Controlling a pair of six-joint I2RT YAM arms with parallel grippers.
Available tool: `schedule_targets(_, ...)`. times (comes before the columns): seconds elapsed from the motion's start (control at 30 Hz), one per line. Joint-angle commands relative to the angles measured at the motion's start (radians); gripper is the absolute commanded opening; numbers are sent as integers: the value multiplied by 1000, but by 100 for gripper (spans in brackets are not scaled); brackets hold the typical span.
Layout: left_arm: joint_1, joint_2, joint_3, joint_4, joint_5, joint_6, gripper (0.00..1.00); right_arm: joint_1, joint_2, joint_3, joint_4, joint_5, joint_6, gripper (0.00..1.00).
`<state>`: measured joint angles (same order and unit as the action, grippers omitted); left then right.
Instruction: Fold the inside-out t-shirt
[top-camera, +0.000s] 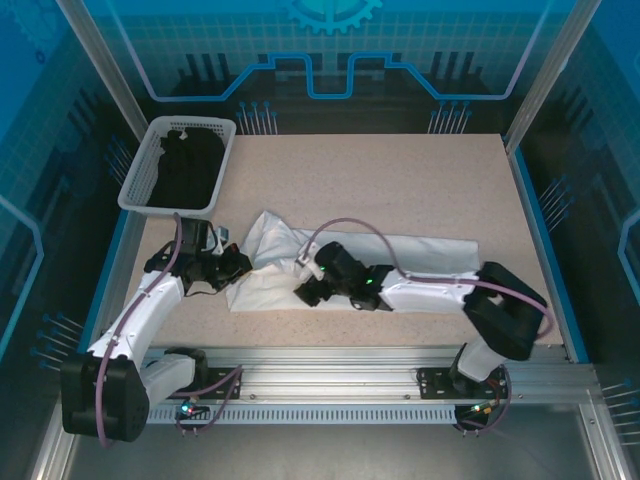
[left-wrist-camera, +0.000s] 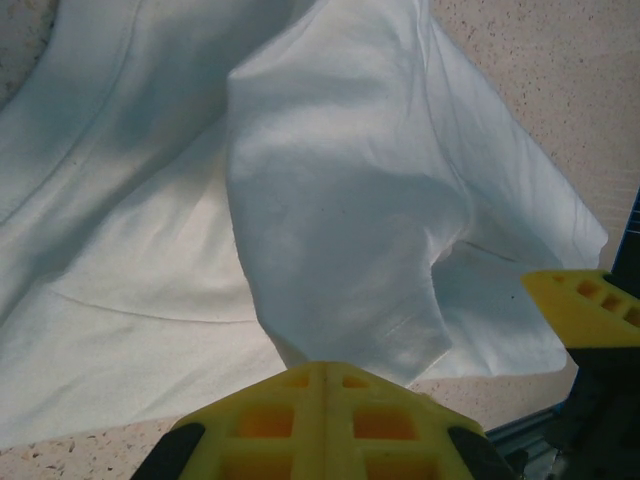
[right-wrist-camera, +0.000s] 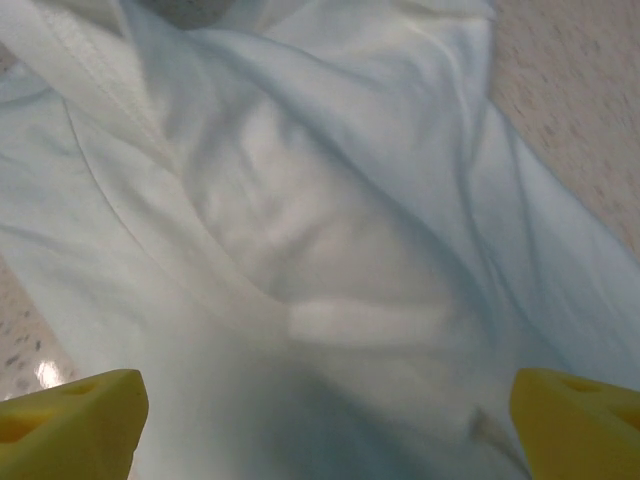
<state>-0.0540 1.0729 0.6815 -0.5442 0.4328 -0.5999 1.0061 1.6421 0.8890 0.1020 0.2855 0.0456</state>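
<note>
**A:** What does the overhead camera show?

**B:** A speckled beige table (top-camera: 400, 180). The inside-out t-shirt (top-camera: 430, 255) lies across its near half as a long, crumpled white band. The left gripper (top-camera: 232, 268) sits at the shirt's left end. The right gripper (top-camera: 308, 292) is over the cloth near its middle. A grey basket (top-camera: 135, 185) holding a black garment (top-camera: 185, 165) stands at the far left corner, apart from the shirt. From this height the jaws are too small to read.

**A:** And the left wrist camera?

**B:** It shows what the overhead cannot. The left gripper (left-wrist-camera: 320, 395) has its yellow fingers (left-wrist-camera: 260, 420) pressed together at bottom centre. A fold of the inside-out t-shirt (left-wrist-camera: 330, 200) is drawn up to them like a tent, so this gripper is clamped on the cloth. The rest of the shirt spreads over the table (left-wrist-camera: 560, 80) behind. A second yellow piece (left-wrist-camera: 585, 305) juts in at the right edge, and I cannot tell what it belongs to.

**A:** And the right wrist camera?

**B:** The right gripper (right-wrist-camera: 325, 425) has its yellow fingers (right-wrist-camera: 70, 425) at the two bottom corners, spread wide, with nothing pinched between them. The inside-out t-shirt (right-wrist-camera: 320, 250) lies beneath in soft folds. A stitched seam (right-wrist-camera: 90, 70) shows at upper left, a detail too fine for the overhead view. A strip of table (right-wrist-camera: 570, 90) shows at top right
</note>
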Motion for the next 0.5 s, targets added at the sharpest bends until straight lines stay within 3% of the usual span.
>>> schedule_targets(0.0, 13, -21, -17, 0, 27, 11, 0, 58, 99, 82, 149, 167, -126, 96)
schedule_targets(0.2, 13, -21, -19, 4, 27, 12, 0, 96, 259, 151, 291, 247, -230, 97)
schedule_targets(0.47, 14, -16, -22, 7, 23, 11, 0, 137, 346, 178, 461, 509, -354, 95)
